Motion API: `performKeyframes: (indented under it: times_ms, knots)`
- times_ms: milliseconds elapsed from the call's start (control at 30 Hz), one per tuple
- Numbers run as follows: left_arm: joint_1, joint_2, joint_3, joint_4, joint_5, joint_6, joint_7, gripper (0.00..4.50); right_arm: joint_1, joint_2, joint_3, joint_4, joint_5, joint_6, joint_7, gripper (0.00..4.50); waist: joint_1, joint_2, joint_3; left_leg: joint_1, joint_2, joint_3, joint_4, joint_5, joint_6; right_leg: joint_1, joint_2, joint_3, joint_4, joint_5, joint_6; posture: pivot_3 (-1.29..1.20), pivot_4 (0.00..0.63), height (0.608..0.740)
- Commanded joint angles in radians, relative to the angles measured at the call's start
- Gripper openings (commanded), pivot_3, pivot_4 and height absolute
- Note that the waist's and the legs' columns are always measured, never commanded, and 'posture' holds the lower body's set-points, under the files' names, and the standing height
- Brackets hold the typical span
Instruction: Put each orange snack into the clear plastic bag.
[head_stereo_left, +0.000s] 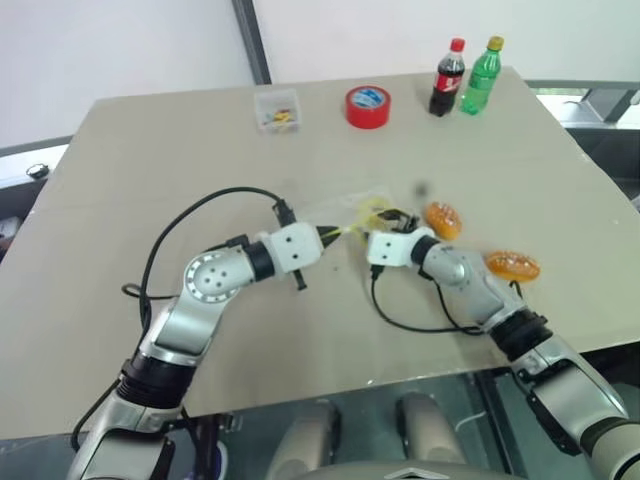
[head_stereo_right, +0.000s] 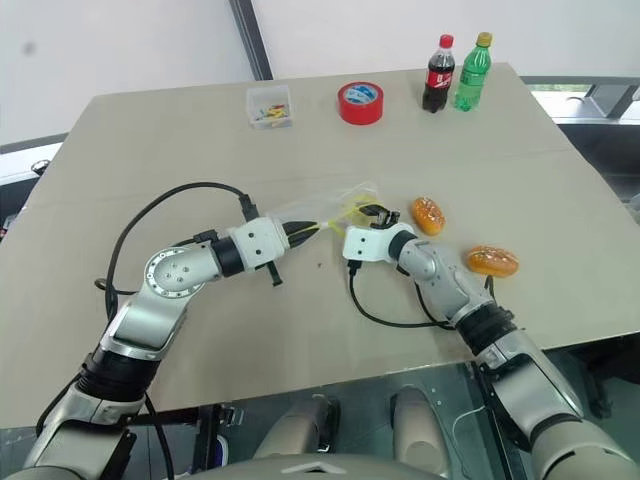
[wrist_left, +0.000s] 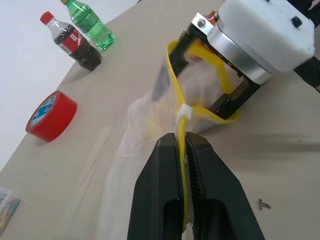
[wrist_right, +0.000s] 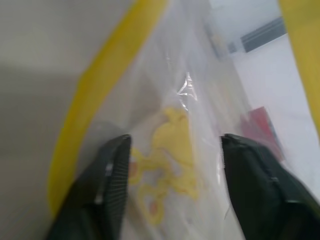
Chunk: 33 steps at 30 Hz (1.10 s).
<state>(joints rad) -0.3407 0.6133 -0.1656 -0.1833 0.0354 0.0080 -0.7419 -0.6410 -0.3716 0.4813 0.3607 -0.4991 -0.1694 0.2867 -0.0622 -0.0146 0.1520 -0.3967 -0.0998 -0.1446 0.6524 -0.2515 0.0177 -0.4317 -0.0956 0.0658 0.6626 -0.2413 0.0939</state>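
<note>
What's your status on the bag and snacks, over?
Left gripper shut on clear plastic bag's yellow strip. Right gripper open inside bag mouth. Both orange snacks on table, unbagged. Nothing in the way.

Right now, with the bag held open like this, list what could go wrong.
1. The left gripper pinches only the thin yellow closure strip of the clear plastic bag; a tug could pull it free.
2. The right gripper is spread inside the mouth, so withdrawing it may let the mouth collapse.
3. Both orange snacks lie on the table beside the right arm; a sweep could knock them away.
</note>
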Motion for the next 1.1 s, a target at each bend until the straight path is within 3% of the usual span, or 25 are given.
performKeyframes:
  times_ms: [33,133,267,400,667,733,967,1100]
  knots:
    - [-0.006,0.003,0.041,0.008,0.0,-0.004,0.025,0.0,-0.007,-0.026,-0.045,-0.056,-0.014,-0.001,-0.004,4.48,0.001,0.0,0.0,0.0,0.0,0.0,0.0,0.0,0.0,0.0,0.0,0.0,0.0,0.0,0.0,0.0,0.15,0.74]
    - [-0.028,-0.007,0.05,0.044,0.011,0.04,0.054,0.0,0.026,-0.034,-0.099,-0.15,0.053,0.058,0.062,4.48,0.005,0.0,0.0,0.0,0.0,0.0,0.0,0.0,0.0,0.0,0.0,0.0,0.0,0.0,0.0,0.0,0.15,0.74]
    - [-0.064,-0.017,0.052,0.094,0.033,0.069,0.092,0.0,0.118,0.001,-0.244,-0.39,0.333,0.303,0.242,4.48,0.019,0.0,0.0,-0.001,0.0,0.0,0.0,0.0,0.0,0.0,0.0,0.0,0.0,0.0,0.0,0.0,0.15,0.74]
    - [-0.084,-0.024,0.054,0.115,0.04,0.075,0.109,0.0,0.164,-0.026,-0.341,-0.52,0.453,0.501,0.312,4.48,0.021,0.0,0.0,-0.001,0.0,0.0,0.0,0.0,0.0,0.0,0.0,0.0,0.0,0.0,0.0,0.0,0.15,0.74]
    - [-0.093,-0.031,0.058,0.123,0.033,0.07,0.101,0.0,0.138,-0.035,-0.474,-0.323,0.499,0.749,0.229,4.48,0.023,0.0,0.0,0.0,0.0,0.0,0.0,0.0,0.0,0.0,0.0,0.0,0.0,0.0,0.0,0.0,0.15,0.74]
    - [-0.093,-0.035,0.059,0.12,0.027,0.07,0.1,0.0,0.126,-0.01,-0.508,-0.271,0.544,0.783,0.23,3.97,0.019,0.0,0.0,0.0,0.0,0.0,0.0,0.0,0.0,0.0,0.0,0.0,0.0,0.0,0.0,0.0,0.15,0.74]
    - [-0.084,-0.049,0.082,0.106,-0.02,0.069,0.089,0.0,0.115,0.001,-0.54,-0.357,0.611,0.788,0.222,1.04,0.022,0.0,0.0,-0.001,0.0,0.0,0.0,0.0,0.0,0.0,-0.001,0.0,0.0,0.0,0.0,0.0,0.15,0.74]
    - [-0.081,-0.05,0.082,0.108,-0.025,0.048,0.088,0.0,0.127,0.026,-0.487,-0.507,0.677,0.848,0.258,1.04,0.018,0.0,0.0,-0.001,0.0,0.0,0.0,0.0,0.0,0.0,-0.001,0.0,0.0,0.0,0.0,0.0,0.15,0.74]
